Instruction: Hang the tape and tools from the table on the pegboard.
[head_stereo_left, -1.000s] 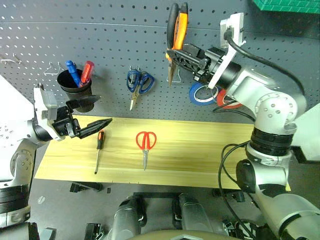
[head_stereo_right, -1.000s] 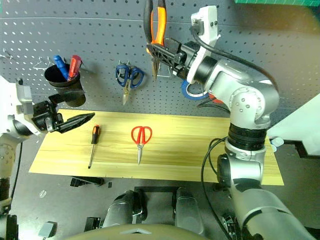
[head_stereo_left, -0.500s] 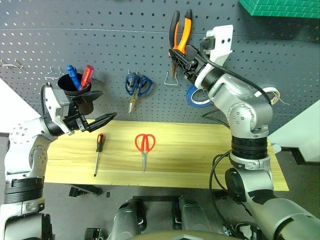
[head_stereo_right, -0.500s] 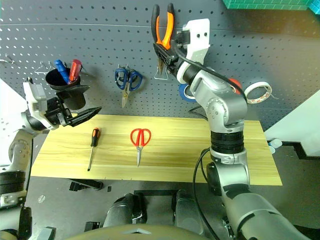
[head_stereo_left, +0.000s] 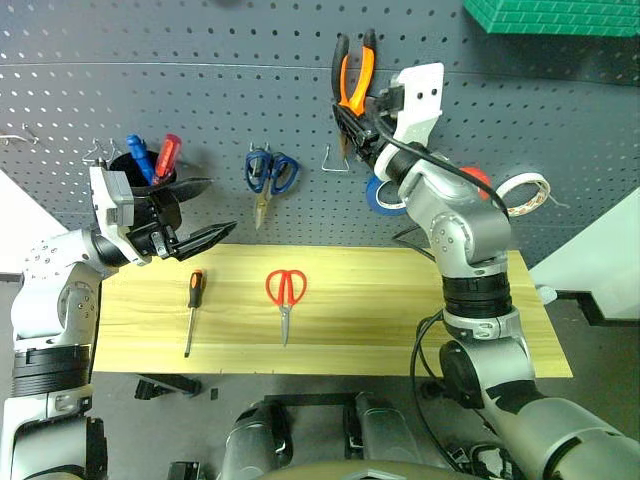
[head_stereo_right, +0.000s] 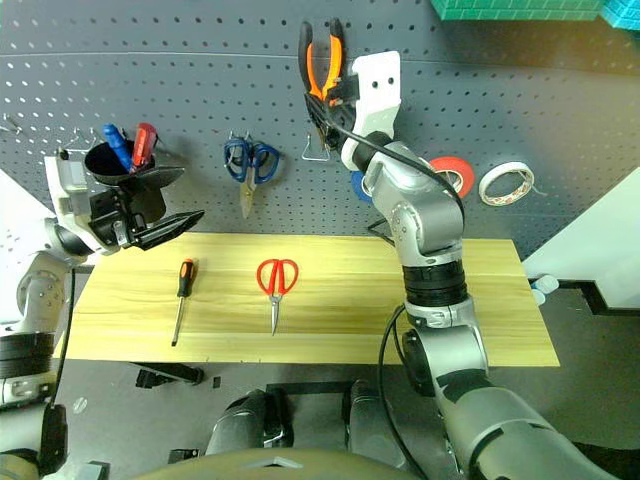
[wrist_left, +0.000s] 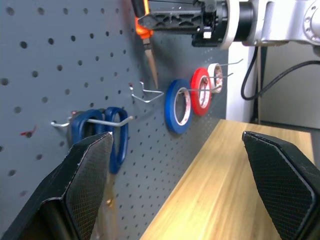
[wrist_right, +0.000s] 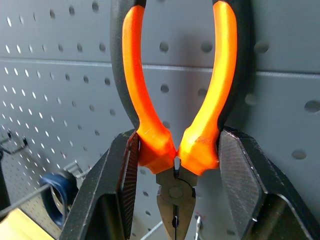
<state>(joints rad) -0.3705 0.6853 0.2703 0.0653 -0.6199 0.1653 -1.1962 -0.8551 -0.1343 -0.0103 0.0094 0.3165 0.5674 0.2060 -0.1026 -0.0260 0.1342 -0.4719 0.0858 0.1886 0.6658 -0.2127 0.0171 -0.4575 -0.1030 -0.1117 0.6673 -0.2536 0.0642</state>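
The right hand (head_stereo_left: 352, 112), pinching the pliers (head_stereo_left: 353, 75) against the pegboard (head_stereo_left: 220, 100), should lower their handles squarely over the bare wire hook (head_stereo_left: 336, 162) just below it, with open board alongside, while the spread left hand (head_stereo_left: 205, 215) hovers above the screwdriver (head_stereo_left: 193, 306) and red scissors (head_stereo_left: 285, 297) on the desk (head_stereo_left: 400, 320).

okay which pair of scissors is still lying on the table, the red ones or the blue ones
The red-looped scissors lie flat on the table, tips toward the front edge. The blue-looped scissors hang from a hook on the pegboard.
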